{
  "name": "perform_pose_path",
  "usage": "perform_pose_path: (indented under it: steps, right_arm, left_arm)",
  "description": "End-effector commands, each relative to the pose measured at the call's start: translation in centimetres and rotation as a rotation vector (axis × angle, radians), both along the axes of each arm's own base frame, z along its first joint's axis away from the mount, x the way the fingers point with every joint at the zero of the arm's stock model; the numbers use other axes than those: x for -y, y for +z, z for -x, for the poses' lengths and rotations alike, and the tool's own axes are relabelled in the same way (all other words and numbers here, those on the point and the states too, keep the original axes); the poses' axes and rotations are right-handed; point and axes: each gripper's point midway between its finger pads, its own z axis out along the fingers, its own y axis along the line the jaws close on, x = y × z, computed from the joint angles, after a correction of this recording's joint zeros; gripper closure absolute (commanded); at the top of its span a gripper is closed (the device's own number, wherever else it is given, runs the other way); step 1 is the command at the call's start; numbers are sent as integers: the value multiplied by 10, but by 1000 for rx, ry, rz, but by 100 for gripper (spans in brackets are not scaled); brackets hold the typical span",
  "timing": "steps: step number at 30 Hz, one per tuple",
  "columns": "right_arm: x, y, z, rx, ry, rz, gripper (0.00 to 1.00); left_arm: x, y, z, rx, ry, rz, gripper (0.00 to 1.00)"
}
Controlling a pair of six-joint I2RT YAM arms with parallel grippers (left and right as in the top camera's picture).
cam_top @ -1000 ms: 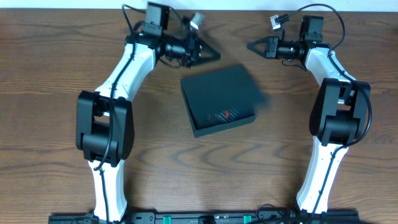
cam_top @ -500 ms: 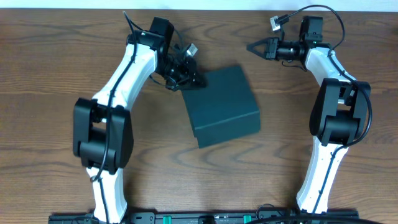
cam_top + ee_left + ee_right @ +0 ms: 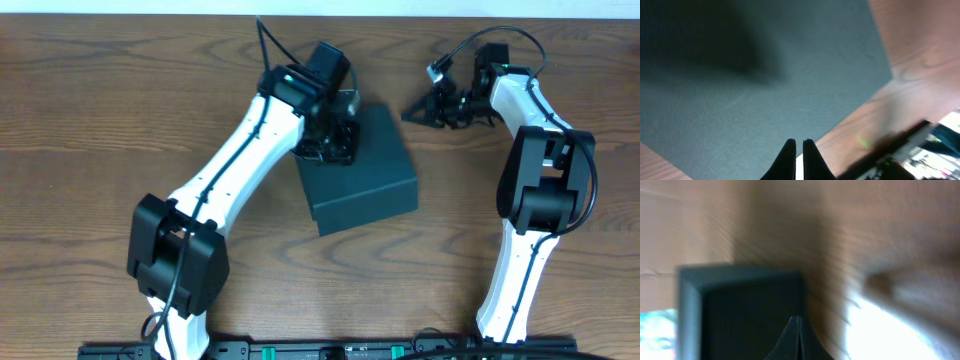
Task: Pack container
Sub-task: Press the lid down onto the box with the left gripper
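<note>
The container, a dark teal-grey square box with its flap lid down, lies askew in the middle of the table. My left gripper is shut and empty, pointing down at the middle of the lid. In the left wrist view the lid fills most of the frame, with the left gripper near its edge. My right gripper is shut and empty, hovering over bare table just right of the box's back corner. The blurred right wrist view shows the box behind the right gripper.
The wooden table surrounds the box on all sides. The left arm slants across the table from the front left up to the box. A black rail runs along the front edge.
The box's lid went from open to shut. My left gripper swung right and down over the middle of the lid. The right gripper dipped slightly toward the table.
</note>
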Motion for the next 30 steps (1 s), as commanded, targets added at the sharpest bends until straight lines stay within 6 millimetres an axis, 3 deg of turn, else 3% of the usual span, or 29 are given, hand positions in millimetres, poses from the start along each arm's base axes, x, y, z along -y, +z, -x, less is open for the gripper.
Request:
perform_pose_path:
  steps: [1, 7, 14, 22, 30]
  right_arm:
    - [10, 3, -1, 81, 92, 167, 99]
    - [12, 12, 11, 41, 134, 182, 99]
    - [21, 19, 17, 29, 154, 262, 99]
    - [21, 50, 15, 104, 160, 332, 99]
    - [19, 77, 17, 162, 168, 387, 99]
  left_arm:
    - [-10, -7, -4, 58, 40, -125, 94]
    - [-14, -20, 2, 95, 16, -247, 95]
    - [-5, -52, 12, 34, -24, -297, 94]
    - [-7, -88, 15, -35, -41, -351, 94]
    - [-7, -94, 15, -39, -60, -358, 94]
